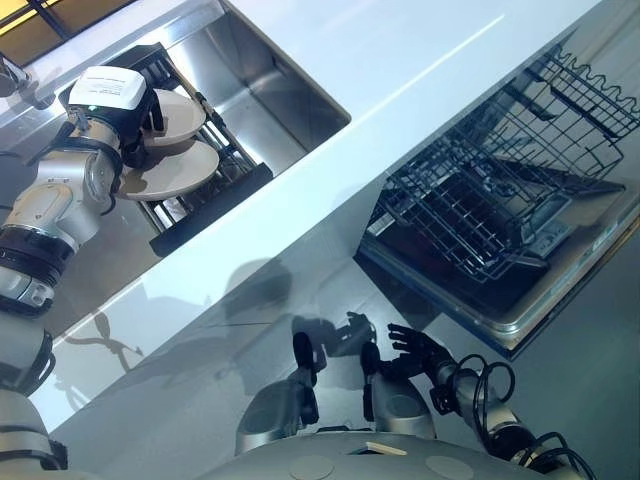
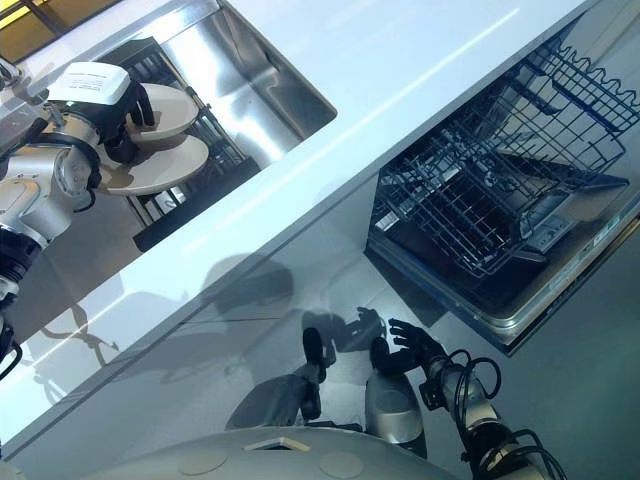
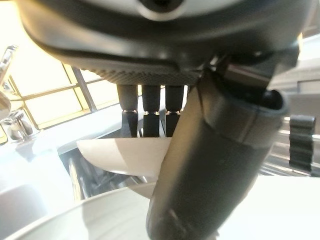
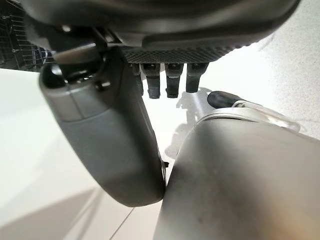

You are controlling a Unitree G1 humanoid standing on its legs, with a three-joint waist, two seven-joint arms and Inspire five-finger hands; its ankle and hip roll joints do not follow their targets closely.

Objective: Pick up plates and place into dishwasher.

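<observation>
A long white counter [image 1: 420, 70] runs across the scene, with a steel sink [image 1: 270, 90] sunk into it. In the sink sits a black rack [image 1: 205, 190] holding two beige plates, one above the other. The upper plate [image 1: 185, 112] and the lower plate [image 1: 175, 172] lie tilted in the rack, close together.

The left hand [image 1: 140, 125] is at the plates. Its fingers [image 3: 150, 112] reach down behind the upper plate's rim and the thumb [image 3: 215, 165] crosses in front of the plate below; whether they pinch a plate or only rest by it cannot be told.

A tap [image 3: 12, 125] stands on the counter edge by the sink, and a window with dark frames [image 3: 55, 85] glows behind it.

Below the counter front, the dishwasher [image 1: 530, 290] stands open, its door dropped flat and a dark wire basket [image 1: 500, 190] pulled out over it. No plate lies in the basket.

The right hand [image 1: 415, 350] hangs low near the grey floor [image 1: 600, 380], well apart from the dishwasher, its fingers loosely spread and holding nothing.
</observation>
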